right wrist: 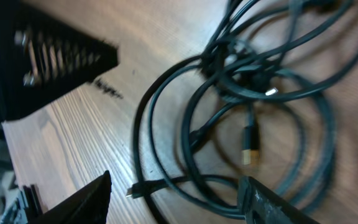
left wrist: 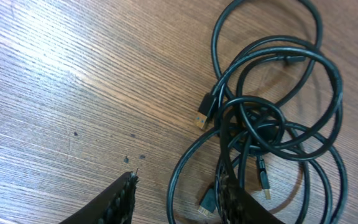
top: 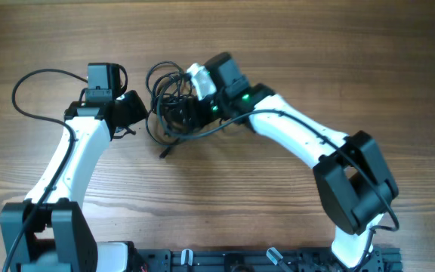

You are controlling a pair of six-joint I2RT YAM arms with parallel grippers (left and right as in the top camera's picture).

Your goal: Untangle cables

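Overhead, the wooden table [top: 331, 45] is showing wide bare wood beyond and to either side of the work. Only its near edge, which is carrying a black rail [top: 202, 261], is coming into view. The cables [top: 168, 102] are lying in a tangled coil on the wood, between the two arms. The right gripper [right wrist: 179, 202] is sitting over the coil with its fingers spread wide, and strands are running below them ungripped. The left gripper [left wrist: 178, 190] is standing released at the coil's rim, with both fingers held above the table.

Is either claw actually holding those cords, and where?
Neither seems to: the left gripper and right gripper stand open above loose strands of the cables.
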